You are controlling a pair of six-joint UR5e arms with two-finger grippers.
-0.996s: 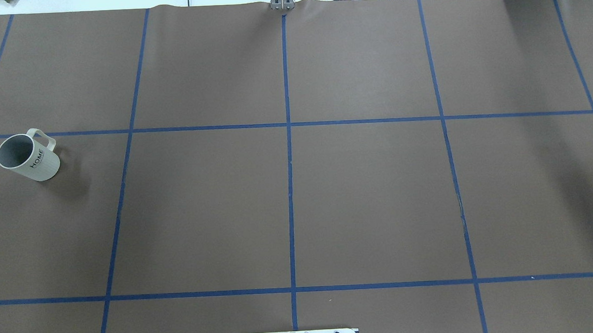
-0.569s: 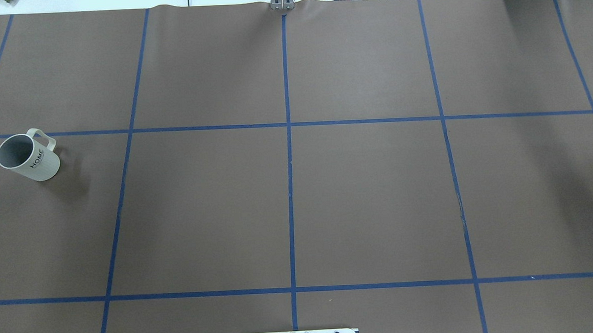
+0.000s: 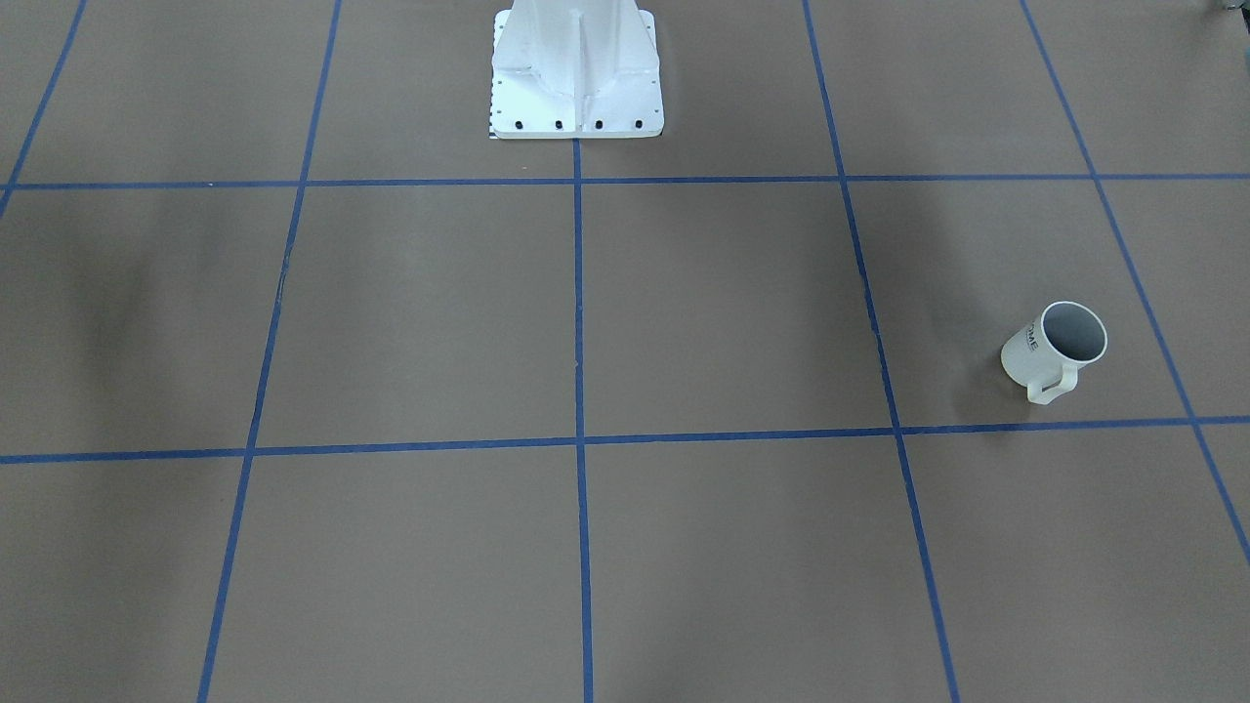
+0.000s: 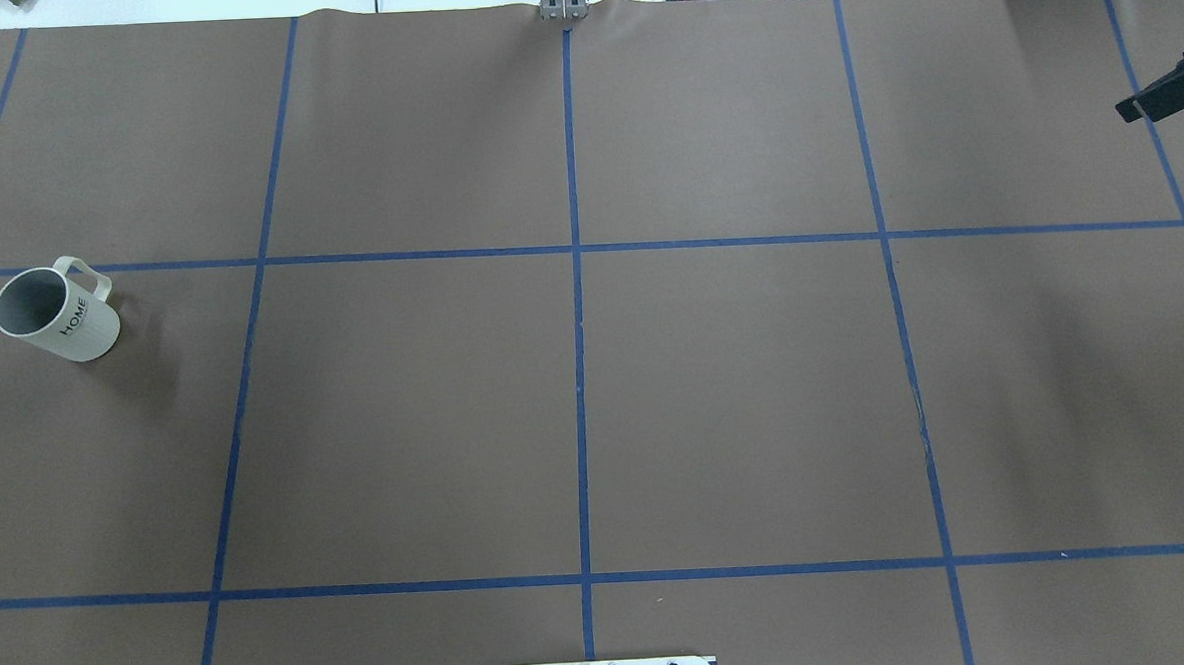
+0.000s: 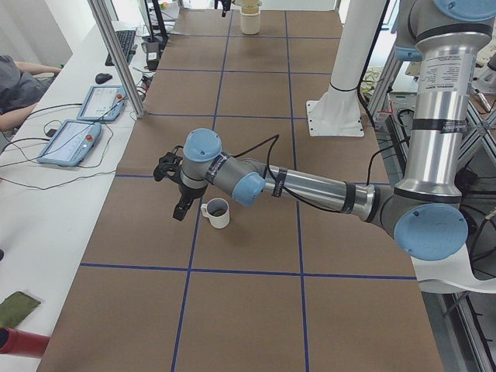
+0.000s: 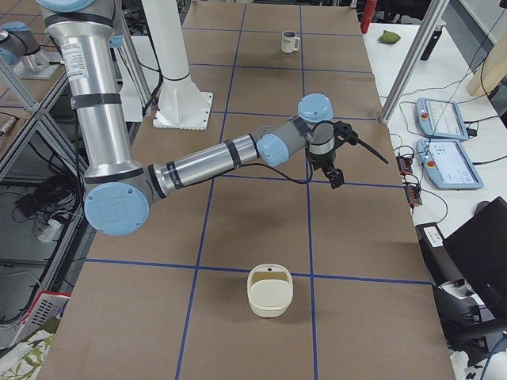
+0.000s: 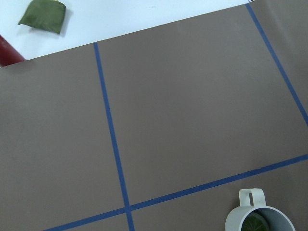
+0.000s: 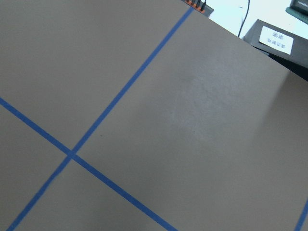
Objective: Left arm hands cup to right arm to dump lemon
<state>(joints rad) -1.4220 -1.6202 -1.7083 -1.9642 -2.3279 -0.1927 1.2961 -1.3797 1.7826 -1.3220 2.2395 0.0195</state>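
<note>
Overhead exterior: brown table, blue tape grid, cup upright at far left. White desk alongside. Opening of left gripper and right gripper: wide open.

White smooth cup, lettered HOME, stands upright at 9 o'clock on the table seen from overhead, handle toward 1 o'clock, a dark greenish lemon inside. Left arm and right arm stretch out above the table.
</note>
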